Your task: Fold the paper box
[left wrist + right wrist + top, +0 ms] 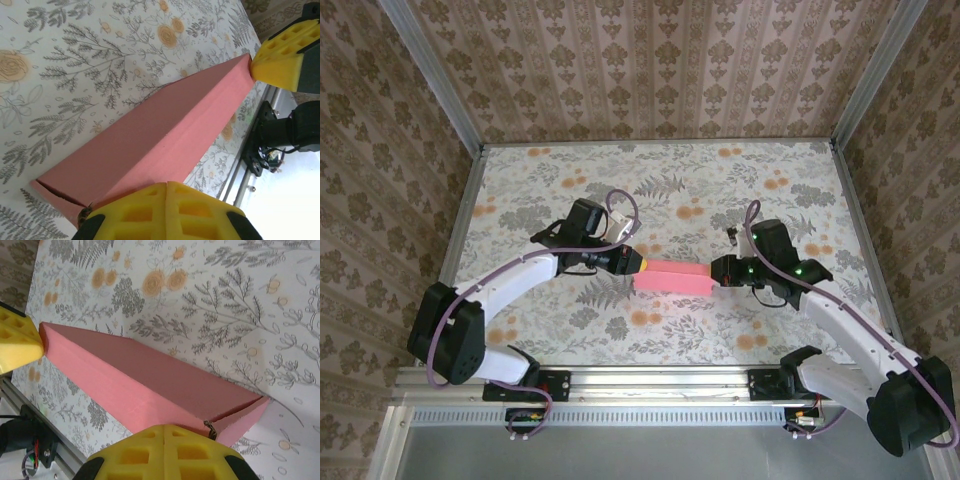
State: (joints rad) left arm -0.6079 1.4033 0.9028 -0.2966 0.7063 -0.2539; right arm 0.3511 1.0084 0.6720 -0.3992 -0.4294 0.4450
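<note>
The paper box (672, 278) is over the near half of the flowered table (570, 180), about midway across. It is a long, flat pink shape stretched left to right between my two claws. My left claw (638, 262) meets its left end and my right claw (717, 271) meets its right end, each touching the cardboard.

From my left wrist, my left claw (166, 189) is closed: its yellow pads (140, 212) sit flush against each other with only a seam between them, and the near end of the box (165, 135) runs up under their tips. At the far end the tip of my right claw (260, 67) presses on the box's corner. A slit gapes low on the left of the near end, where two edges do not meet.

From my right wrist the picture is mirrored: my right claw (165, 430) is closed pad to pad against the near end of the box (150, 375), and my left claw (20, 342) touches the far corner. There is another slit at the near end, on the right.

Whether either claw pinches any card between its pads I cannot tell — but the box is held up off the table.
</note>
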